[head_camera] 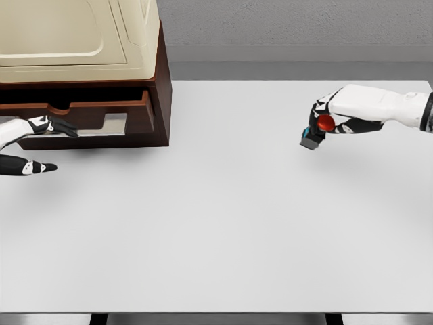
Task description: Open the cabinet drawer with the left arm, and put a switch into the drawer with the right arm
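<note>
- The cabinet (101, 40) stands at the far left of the white tabletop (223, 223) — a dark brown body under a cream top.
- Its drawer (81, 112) is pulled partly out toward the camera, the front panel standing clear of the cabinet body.
- The left robot hand (37, 135) comes in from the left edge, just in front of the drawer front. One finger (61, 126) reaches along the drawer's front panel, another (37, 166) points out lower down over the tabletop. The fingers are spread and grasp nothing; whether the upper finger touches the panel cannot be told.
- The right robot hand (328, 118) is at the right side, well apart from the cabinet, its arm coming in from the right edge.
- This hand is closed around the switch (318, 130) — a small piece with a red round button and a blue-and-grey base.
- The switch hangs tilted in the grasp, raised above the tabletop, its grey base lowest.
</note>
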Controlling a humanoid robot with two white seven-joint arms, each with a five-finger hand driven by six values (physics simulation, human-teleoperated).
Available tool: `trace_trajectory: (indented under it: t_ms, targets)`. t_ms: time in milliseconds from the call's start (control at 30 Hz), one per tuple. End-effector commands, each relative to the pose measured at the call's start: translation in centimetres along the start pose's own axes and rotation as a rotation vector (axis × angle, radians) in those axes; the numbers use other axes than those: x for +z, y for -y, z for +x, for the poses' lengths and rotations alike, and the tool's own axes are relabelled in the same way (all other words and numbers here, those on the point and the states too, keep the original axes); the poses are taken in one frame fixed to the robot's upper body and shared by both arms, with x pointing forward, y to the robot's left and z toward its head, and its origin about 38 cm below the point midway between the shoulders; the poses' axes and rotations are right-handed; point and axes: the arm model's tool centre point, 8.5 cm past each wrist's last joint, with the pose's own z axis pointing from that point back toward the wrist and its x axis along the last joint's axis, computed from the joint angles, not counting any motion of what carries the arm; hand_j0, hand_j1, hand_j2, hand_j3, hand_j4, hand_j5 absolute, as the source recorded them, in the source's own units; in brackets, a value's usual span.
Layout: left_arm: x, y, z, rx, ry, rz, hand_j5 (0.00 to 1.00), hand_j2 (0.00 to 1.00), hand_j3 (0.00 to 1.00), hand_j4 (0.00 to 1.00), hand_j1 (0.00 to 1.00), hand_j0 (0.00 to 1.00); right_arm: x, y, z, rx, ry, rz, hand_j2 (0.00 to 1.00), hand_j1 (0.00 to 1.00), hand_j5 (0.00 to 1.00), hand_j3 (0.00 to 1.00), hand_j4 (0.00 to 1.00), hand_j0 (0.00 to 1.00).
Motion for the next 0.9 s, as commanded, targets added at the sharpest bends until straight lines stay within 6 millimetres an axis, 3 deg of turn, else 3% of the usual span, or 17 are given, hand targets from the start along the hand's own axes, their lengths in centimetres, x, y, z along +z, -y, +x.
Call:
trace_trajectory:
  t_ms: [0,333,867]
  targets:
    - [-0.1,0.5,0.3,-0.018,0.011,-0.033,0.76,0.76,0.76,0.76,0.76,0.76,-0.6,0.1,0.3,-0.011,0.016,-0.014,0.43,0.43,0.43,0.43,0.43,0.43]
    - [0.4,0.8,0.7,-0.012,0.010,-0.049,0.76,0.76,0.76,0.76,0.76,0.76,-2.7,1.6,1.8,0.011,0.078,-0.051,0.44,0.44,0.44,0.44,0.44,0.44]
    - [1.5,1.0,0.8,-0.001,-0.010,-0.065,0.74,0.74,0.74,0.74,0.74,0.74,-9.7,6.8,7.7,0.128,0.277,-0.082,0.44,0.44,0.44,0.44,0.44,0.44]
